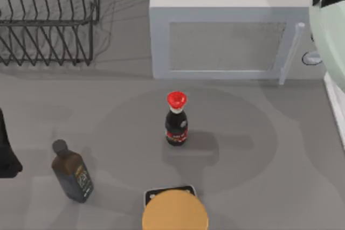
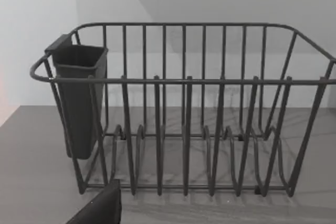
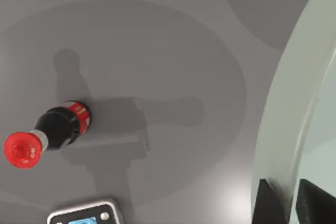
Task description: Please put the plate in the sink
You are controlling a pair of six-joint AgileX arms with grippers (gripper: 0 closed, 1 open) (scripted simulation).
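Right tool (image 3: 283,203) is clamped on the rim of the plate (image 1: 330,36), its two dark fingers (image 3: 269,203) pinching the pale green edge as the right wrist view shows. From above, the plate hangs at the far right of the desk (image 1: 108,111), lifted and tilted, its mint curve running down past the right end of the microwave (image 1: 226,30). Just below it a straight white strip, the rim of the sink (image 1: 335,106), runs along the right edge; the plate is above that strip and I cannot tell whether the two touch.

Left tool (image 1: 6,149) sits parked at the left edge of the desk, a dark shape near the brown bottle (image 1: 71,172); whether its fingers are apart or together I cannot tell. Its wrist camera faces the black wire rack (image 2: 184,124), which stands at the back left with a dark cup (image 2: 79,98) hooked on one end.

In the middle of the desk a dark bottle with a red cap (image 1: 176,119) stands upright. Near the front edge a tan-orange disc (image 1: 175,211) lies on a small scale (image 3: 86,214)
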